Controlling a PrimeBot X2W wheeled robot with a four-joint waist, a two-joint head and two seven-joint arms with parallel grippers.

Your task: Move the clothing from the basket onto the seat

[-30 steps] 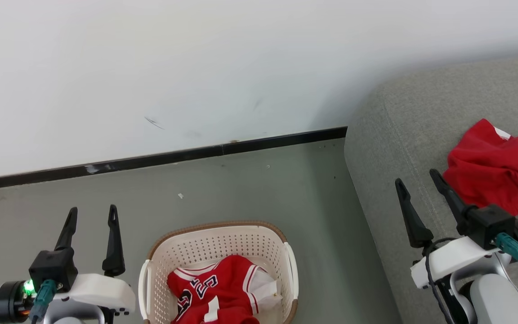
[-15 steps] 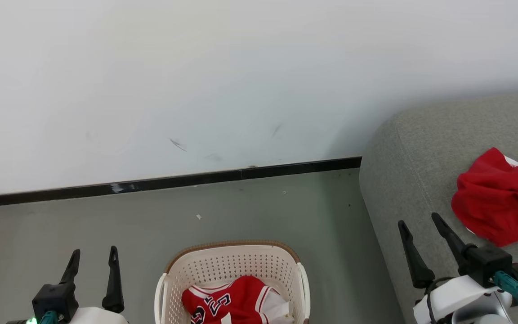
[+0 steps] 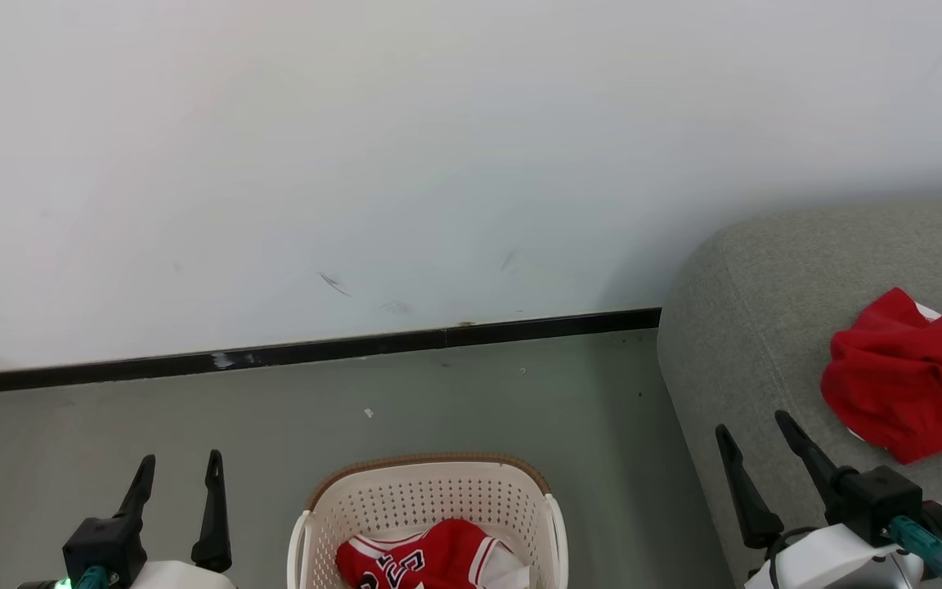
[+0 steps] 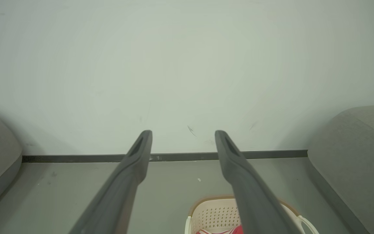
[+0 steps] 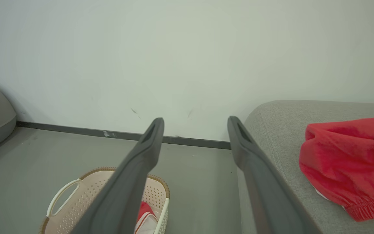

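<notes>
The left tool [image 3: 181,456] hangs with its fingers spread wide and nothing between them, over the grey floor [image 3: 479,393] left of the laundry basket [image 3: 430,491]. The right tool [image 3: 751,422] is spread and empty too, by the rounded edge of the grey sofa [image 3: 749,327]. A red jersey [image 3: 422,560] with black-and-white numerals lies inside the basket; a plain red garment [image 3: 904,384] lies crumpled on the sofa, near the right tool
</notes>
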